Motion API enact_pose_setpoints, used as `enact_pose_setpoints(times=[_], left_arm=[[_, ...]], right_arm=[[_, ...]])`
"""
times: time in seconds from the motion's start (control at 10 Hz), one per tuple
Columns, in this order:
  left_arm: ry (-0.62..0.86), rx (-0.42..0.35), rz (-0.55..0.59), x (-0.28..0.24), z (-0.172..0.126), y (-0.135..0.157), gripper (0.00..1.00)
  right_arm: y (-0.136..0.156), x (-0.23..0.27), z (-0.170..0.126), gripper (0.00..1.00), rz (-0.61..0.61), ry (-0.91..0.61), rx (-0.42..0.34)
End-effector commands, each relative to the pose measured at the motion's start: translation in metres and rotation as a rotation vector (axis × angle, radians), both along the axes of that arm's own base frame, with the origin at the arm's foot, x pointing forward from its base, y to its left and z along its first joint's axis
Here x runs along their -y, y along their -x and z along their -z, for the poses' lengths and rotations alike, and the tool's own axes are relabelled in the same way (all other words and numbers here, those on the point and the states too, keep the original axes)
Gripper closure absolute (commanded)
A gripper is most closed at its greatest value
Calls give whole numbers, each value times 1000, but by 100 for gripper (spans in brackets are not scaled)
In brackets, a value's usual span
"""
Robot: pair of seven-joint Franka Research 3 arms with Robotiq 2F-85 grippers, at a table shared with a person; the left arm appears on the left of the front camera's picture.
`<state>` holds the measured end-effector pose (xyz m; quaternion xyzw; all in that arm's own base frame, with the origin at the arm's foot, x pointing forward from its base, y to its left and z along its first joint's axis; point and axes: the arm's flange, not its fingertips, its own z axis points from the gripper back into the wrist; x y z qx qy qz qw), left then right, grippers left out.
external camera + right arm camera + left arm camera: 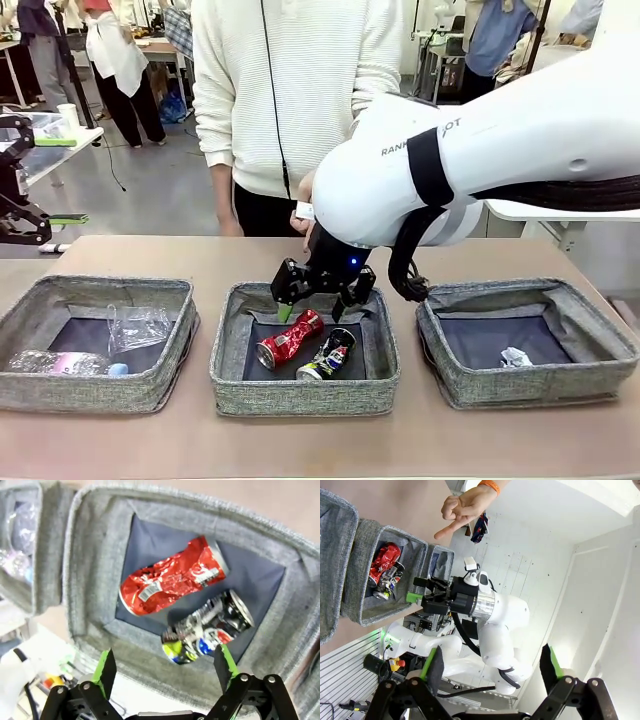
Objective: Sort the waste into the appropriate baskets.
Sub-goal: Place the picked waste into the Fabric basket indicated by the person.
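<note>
Three grey baskets stand in a row on the table. In the middle basket (pixel 300 393) a crushed red can (pixel 290 338) lies beside a dark can (pixel 328 355). My right gripper (pixel 315 308) hovers just above them, open and holding nothing. In the right wrist view the red can (pixel 172 577) and the dark can (pixel 207 627) lie loose below my open right gripper (pixel 165 667). The left basket (pixel 80 390) holds a clear plastic bag (pixel 140 325) and a bottle (pixel 60 362). A paper ball (pixel 515 357) lies in the right basket (pixel 530 385). My left gripper (pixel 60 180) stands open at the far left, off the table; the left wrist view shows this same left gripper (pixel 491 667) with nothing in it.
A person in a white sweater stands at the table's far side, one hand (pixel 303 215) just behind my right arm. In the left wrist view that hand (pixel 467 507) points with a finger. Bare tabletop (pixel 320 450) runs in front of the baskets.
</note>
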<state>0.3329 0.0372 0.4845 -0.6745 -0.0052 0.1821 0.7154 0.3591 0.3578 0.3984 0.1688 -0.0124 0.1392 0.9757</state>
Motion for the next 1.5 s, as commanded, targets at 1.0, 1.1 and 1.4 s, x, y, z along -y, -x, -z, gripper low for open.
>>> enact_pose_setpoints(times=[1.0,1.1,1.4], left_arm=[[0,17,11,-2,-1,1,0],[0,17,11,-2,-1,1,0],[0,17,11,-2,-1,1,0]], right_arm=[[56,288,-100,0,292,-1146,-68],[62,299,-89,0,402,-1120,-59],[28,305,-125,0,323,-1138,-78]])
